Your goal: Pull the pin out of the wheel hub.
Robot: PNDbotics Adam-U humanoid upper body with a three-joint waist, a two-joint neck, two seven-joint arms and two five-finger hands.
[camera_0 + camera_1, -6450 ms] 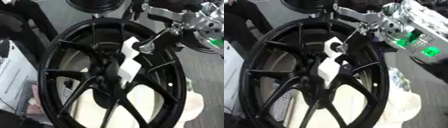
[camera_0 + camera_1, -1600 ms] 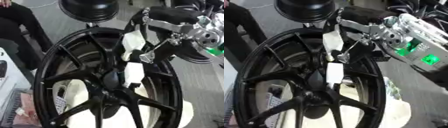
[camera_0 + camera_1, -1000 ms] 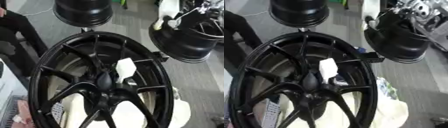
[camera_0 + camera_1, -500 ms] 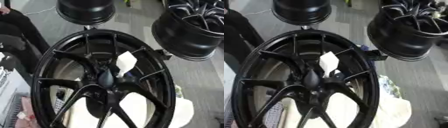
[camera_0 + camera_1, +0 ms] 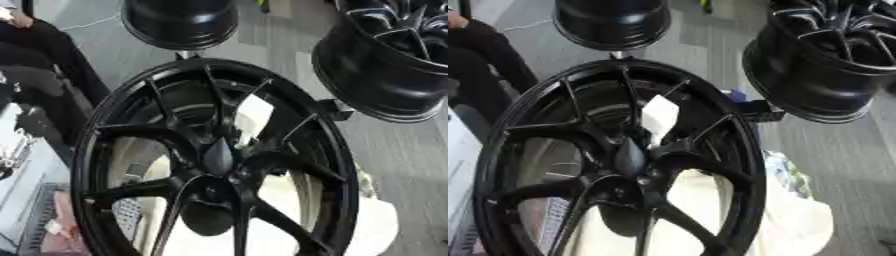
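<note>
Three black wheels in sight. Main wheel hub (image 5: 627,165) fills the middle of both eye views, standing roughly upright and leaning a little, its spokes running out from a dark pointed centre piece (image 5: 629,154). Whether that centre piece is the pin cannot be told; no separate pin can be made out.

White tag-like piece (image 5: 659,115) sits just above the centre, between two upper spokes, touching or just in front of them; which one cannot be told.

Pale cloth (image 5: 794,220) bunched behind and under the lower right of the rim, showing through the lower spoke gaps as well.

Second wheel (image 5: 824,65) at the upper right, face turned up and toward the camera, its rim near the main wheel's upper right edge, with a small dark bracket (image 5: 756,110) between them. Third round black wheel or drum (image 5: 612,22) at the top centre, on a short stem just above the main rim.

Grey floor (image 5: 850,155) to the right. Person's dark-clad legs (image 5: 48,60) at the upper left edge, not touching the wheel. Light-coloured clutter (image 5: 35,210) along the left edge, too blurred to identify.

Only some pale metal parts of the left gripper show, at the left edge of the left eye view; the right hand is out of sight, so no pose and no finger state can be read for left or right.
</note>
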